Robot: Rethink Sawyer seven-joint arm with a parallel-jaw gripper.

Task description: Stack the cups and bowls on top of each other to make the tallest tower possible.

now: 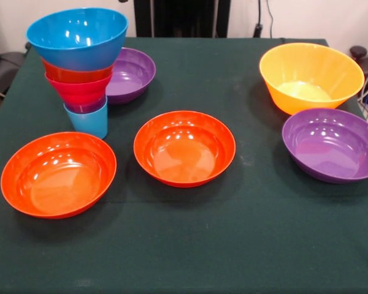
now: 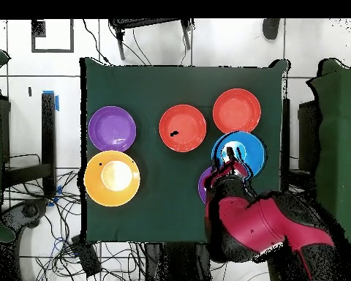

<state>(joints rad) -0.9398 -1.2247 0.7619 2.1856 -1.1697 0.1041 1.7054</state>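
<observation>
The tower [image 1: 80, 67] stands at the front view's back left. A light blue cup [image 1: 89, 121] is lowest, then a purple cup rim [image 1: 86, 108], a pink bowl [image 1: 78, 90], an orange bowl [image 1: 75, 74] and a medium blue bowl [image 1: 78, 37] on top. Loose on the cloth lie two orange-red bowls [image 1: 58, 173] [image 1: 184, 147], two purple bowls [image 1: 134, 73] [image 1: 332, 144] and a deep yellow-orange bowl [image 1: 311, 76]. In the overhead view my gripper [image 2: 229, 155] hangs over the blue bowl [image 2: 249, 150]. The front view does not show it.
The table [image 1: 190, 245] is covered by a dark green cloth. My red arm [image 2: 255, 223] comes in over the cloth's edge and hides part of the purple bowl [image 2: 203, 186] beside the tower. Cables lie on the floor [image 2: 58, 197] around the table.
</observation>
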